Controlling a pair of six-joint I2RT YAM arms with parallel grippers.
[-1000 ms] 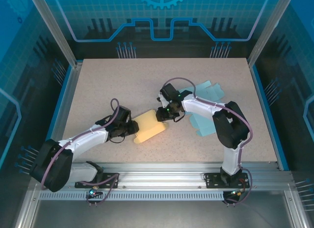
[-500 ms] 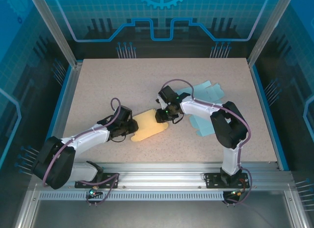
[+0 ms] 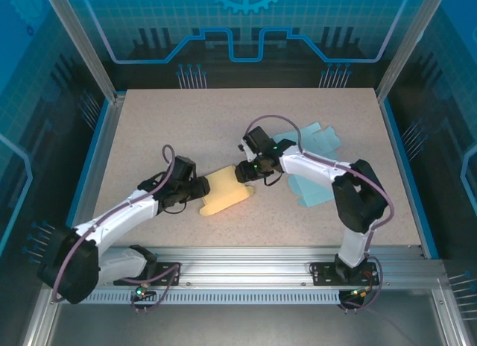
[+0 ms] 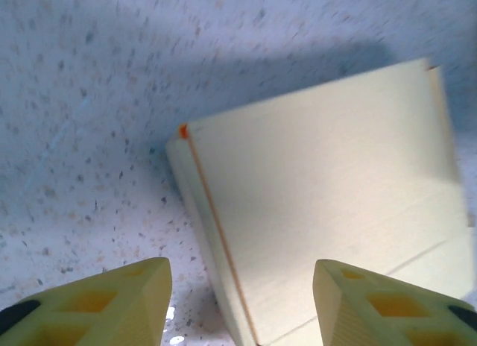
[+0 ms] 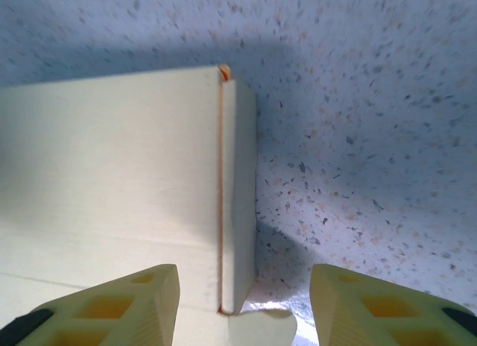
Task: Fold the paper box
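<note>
The pale yellow paper box [image 3: 225, 194] lies on the speckled table between my two grippers. My left gripper [image 3: 200, 188] sits at the box's left end, open. In the left wrist view the box [image 4: 320, 212] has an orange-edged corner between the spread fingers of the left gripper [image 4: 242, 305], and neither pad touches it. My right gripper [image 3: 244, 173] is at the box's upper right end, also open. In the right wrist view the box [image 5: 112, 174] has a folded side wall between the fingers of the right gripper [image 5: 244, 305], with a gap on each side.
Light blue flat paper sheets [image 3: 314, 161] lie to the right, partly under the right arm. The table's [image 3: 186, 122] back and left areas are bare. Metal frame posts and blue panels enclose the table.
Both grippers have opened and let go of the yellow box. The left gripper has risen slightly, and the box now rests on the table.
</note>
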